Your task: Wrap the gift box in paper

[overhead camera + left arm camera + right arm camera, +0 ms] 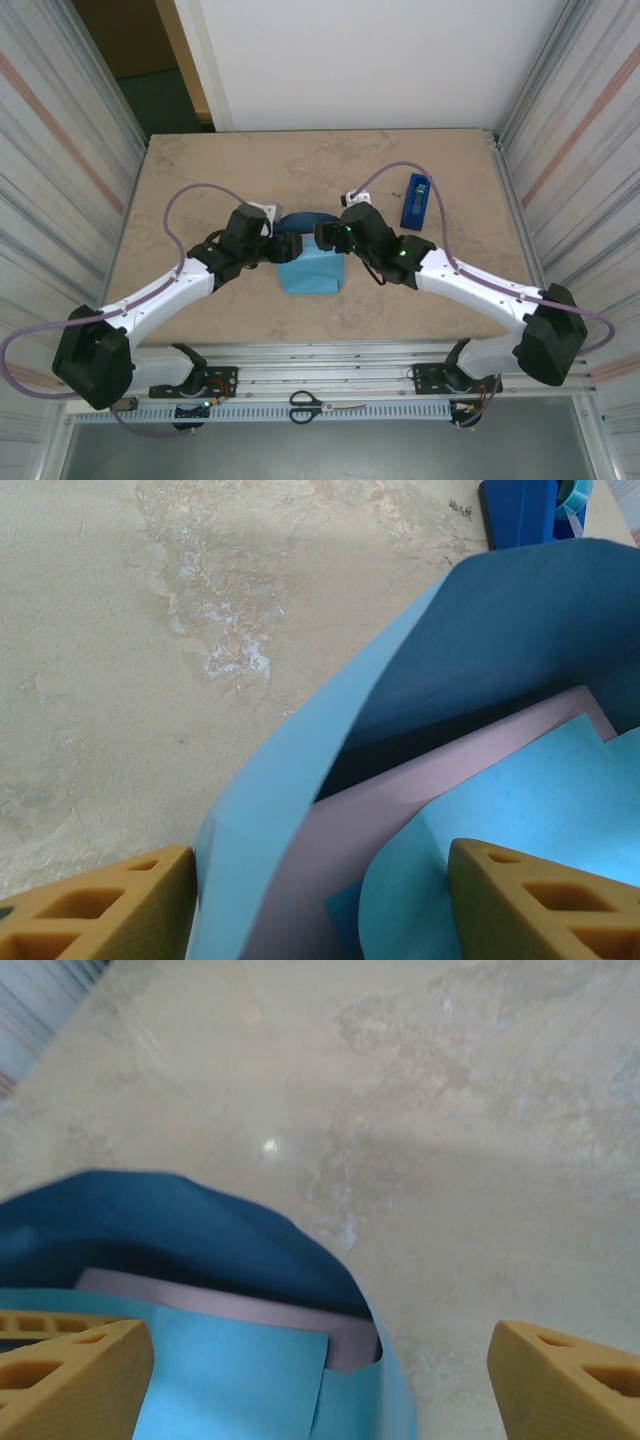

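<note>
The gift box (400, 800) shows as a pale pink strip (260, 1312) inside the paper (312, 270), which lies folded over it sky-blue side out at the table's middle. A navy flap (305, 218) curls up behind the box. My left gripper (280, 248) comes in from the left, its fingers apart astride an upright paper flap (290, 780) and the box edge (320, 910). My right gripper (325, 237) reaches in from the right and stands wide open (320, 1380). One of its fingers (70, 1375) is over the folded paper and the other hangs above bare table.
A dark-blue tape dispenser (415, 200) lies on the table (200, 190) to the right of the box, also in the left wrist view's top corner (525, 505). Scissors (322, 406) rest on the rail at the near edge. Corrugated walls close both sides.
</note>
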